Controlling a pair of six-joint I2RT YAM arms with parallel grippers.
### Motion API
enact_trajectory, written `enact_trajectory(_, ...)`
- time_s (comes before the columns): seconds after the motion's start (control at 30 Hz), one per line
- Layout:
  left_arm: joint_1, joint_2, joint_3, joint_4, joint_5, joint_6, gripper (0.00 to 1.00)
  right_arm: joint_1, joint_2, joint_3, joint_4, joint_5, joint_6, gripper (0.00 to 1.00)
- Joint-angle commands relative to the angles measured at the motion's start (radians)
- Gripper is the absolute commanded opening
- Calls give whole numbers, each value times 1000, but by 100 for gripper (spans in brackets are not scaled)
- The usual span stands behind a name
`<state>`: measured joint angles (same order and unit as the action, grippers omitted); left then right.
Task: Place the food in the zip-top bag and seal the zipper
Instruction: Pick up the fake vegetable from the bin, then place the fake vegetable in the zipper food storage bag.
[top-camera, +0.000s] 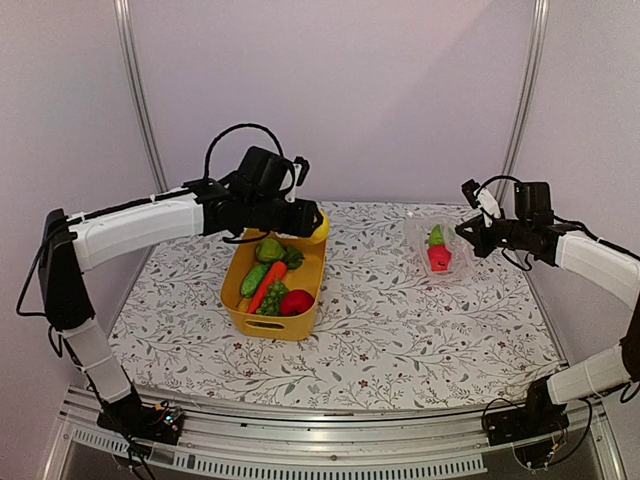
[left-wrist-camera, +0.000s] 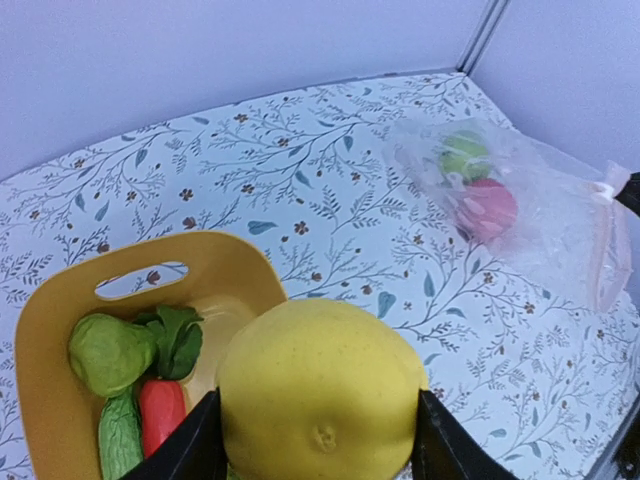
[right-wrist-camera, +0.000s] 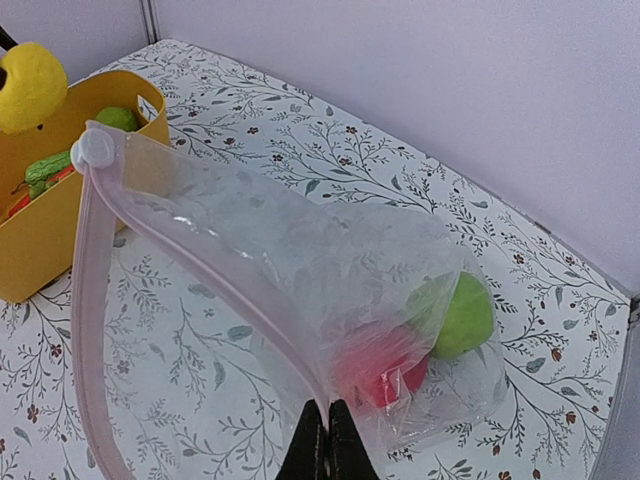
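My left gripper is shut on a round yellow toy fruit, one piece of the food, and holds it over the far right corner of the yellow tub. More food lies in the tub: green pieces, an orange carrot and a red piece. The clear zip-top bag lies at the back right with a green piece and a red piece inside. My right gripper is shut on the bag's mouth edge, pinching the pale pink zipper, which gapes towards the tub.
The floral cloth covers the table. White walls with metal corner posts close in the back and sides. A white slider sits at the far end of the zipper strip.
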<state>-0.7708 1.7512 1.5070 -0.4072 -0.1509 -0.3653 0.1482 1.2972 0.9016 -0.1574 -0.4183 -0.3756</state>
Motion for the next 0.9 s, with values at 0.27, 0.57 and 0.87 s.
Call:
enact_trajectory(0.27,-258,34,47,338,-18,93,42,-7,-30,-1,-11,-5,-2,0)
enact_trajectory(0.57,-303,231,227,468,34,80,42,-7,-28,2,-15,-13,1,0)
enact_trajectory(0.87,-329,451,460,470,22,57,41,-9,-35,2,-16,-14,1,0)
